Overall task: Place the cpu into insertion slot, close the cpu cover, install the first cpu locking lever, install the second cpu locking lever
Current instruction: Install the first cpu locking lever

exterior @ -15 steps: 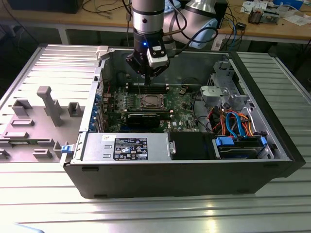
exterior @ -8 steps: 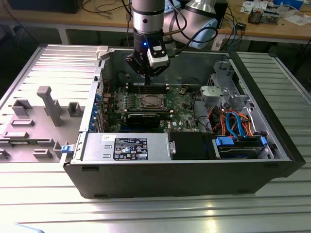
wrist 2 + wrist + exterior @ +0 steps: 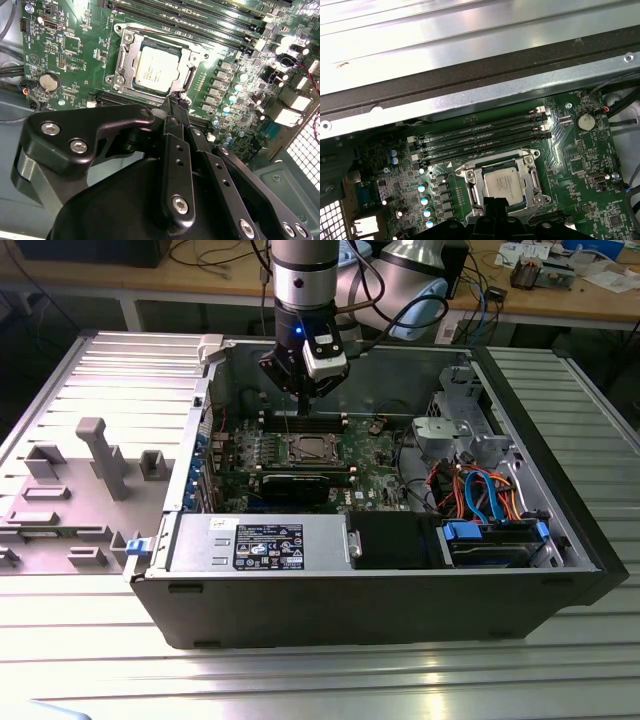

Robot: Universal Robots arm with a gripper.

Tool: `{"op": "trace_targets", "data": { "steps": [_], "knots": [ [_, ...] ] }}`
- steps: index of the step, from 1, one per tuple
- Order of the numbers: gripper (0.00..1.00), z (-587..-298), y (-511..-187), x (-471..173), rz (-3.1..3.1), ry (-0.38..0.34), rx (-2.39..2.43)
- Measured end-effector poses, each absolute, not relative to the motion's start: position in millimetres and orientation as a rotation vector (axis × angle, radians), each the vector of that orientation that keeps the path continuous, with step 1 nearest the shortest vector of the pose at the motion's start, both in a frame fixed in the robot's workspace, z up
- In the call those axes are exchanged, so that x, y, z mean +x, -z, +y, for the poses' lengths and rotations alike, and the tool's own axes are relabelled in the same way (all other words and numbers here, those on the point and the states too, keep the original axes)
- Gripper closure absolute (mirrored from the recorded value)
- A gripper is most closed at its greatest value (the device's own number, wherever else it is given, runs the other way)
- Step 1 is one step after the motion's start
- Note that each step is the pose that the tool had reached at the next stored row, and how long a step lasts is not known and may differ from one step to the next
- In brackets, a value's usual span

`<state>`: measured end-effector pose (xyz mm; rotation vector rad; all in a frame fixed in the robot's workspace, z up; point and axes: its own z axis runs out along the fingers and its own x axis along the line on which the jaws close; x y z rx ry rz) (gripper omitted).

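Observation:
The cpu (image 3: 156,70) lies flat in the insertion slot (image 3: 119,62) on the green motherboard, its silver-grey top showing. The silvery cpu cover (image 3: 192,52) lies down around it as a frame. In the first wrist view the cpu (image 3: 503,182) sits just beyond my fingertips, with the cpu cover (image 3: 474,182) framing it and a thin wire lever (image 3: 538,210) at the socket's edge. My gripper (image 3: 175,102) hangs over the socket's near edge, shut with nothing in it. In the exterior view the gripper (image 3: 299,408) is above the cpu (image 3: 303,448), inside the open computer case.
Long black memory slots (image 3: 480,135) run beside the socket, towards the case wall (image 3: 470,85). A power supply (image 3: 260,545) and a drive bay with coloured cables (image 3: 480,500) fill the case's front and the exterior view's right. A grey fixture plate (image 3: 95,465) lies on the exterior view's left.

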<state>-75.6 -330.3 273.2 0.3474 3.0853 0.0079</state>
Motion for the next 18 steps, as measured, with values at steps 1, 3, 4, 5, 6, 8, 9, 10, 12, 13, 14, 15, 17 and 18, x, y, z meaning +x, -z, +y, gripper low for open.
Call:
{"op": "trace_targets", "data": {
  "steps": [1, 3, 4, 5, 6, 8, 9, 10, 12, 13, 14, 15, 17, 18],
  "knots": [
    [0.89, -330.3, -273.2, -75.6, 3.086, -0.008, 0.343],
    [0.89, -330.3, -273.2, -75.8, 3.094, -0.010, 0.257],
    [0.89, -330.3, -273.2, -75.8, 3.095, -0.010, 0.254],
    [0.89, -330.3, -273.2, -75.8, 3.095, -0.010, 0.254],
    [0.89, -330.3, -273.2, -75.8, 3.095, -0.010, 0.253],
    [0.89, -330.3, -273.2, -76.0, 3.095, -0.010, 0.253],
    [0.89, -330.3, -273.2, -76.1, 3.095, -0.010, 0.253],
    [0.89, -330.3, -273.2, -76.2, 3.095, -0.010, 0.253],
    [0.89, -330.3, -273.2, -76.4, 3.095, -0.010, 0.253],
    [0.89, -330.3, -273.2, -76.5, 3.095, -0.010, 0.253],
    [0.89, -330.3, -273.2, -76.5, 3.095, -0.010, 0.252],
    [0.89, -330.3, -273.2, -76.8, 3.095, -0.010, 0.252],
    [0.89, -330.3, -273.2, -77.7, 3.095, -0.010, 0.249],
    [0.89, -330.3, -273.2, -78.2, 3.095, -0.010, 0.245]
  ]
}}
